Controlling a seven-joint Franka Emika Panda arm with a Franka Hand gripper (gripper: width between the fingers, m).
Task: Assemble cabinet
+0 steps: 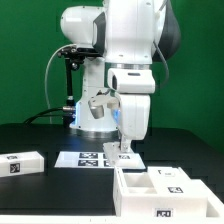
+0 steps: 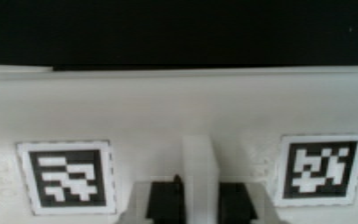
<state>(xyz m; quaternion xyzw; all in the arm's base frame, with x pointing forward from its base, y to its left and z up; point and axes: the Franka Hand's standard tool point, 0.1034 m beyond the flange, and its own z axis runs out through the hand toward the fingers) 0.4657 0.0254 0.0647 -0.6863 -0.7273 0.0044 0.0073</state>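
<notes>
**A:** Cabinet status at this mark?

**B:** In pieces. Open box body [image 1: 133,198] on the counter [image 1: 45,200], toward the exterior view's right. One loose panel [image 1: 22,163] lies well apart at the exterior view's left. A third white part [image 1: 125,156] hangs from the gripper, at the exterior view's right end of the marker board [image 1: 85,158]. Over it or just behind it, cannot tell.

**A:** Fingers?

**B:** Fingers [image 2: 158,203] point straight down with a narrow gap, one on each side of a raised rib [image 2: 195,170] between two tags [image 2: 67,175] on that part. Clamped on the rib.

**A:** Why straddle the rib?

**B:** Judgement: it looks like the only feature here thin enough to pinch. A hold centred between the tags should keep the part level when lifted.
</notes>
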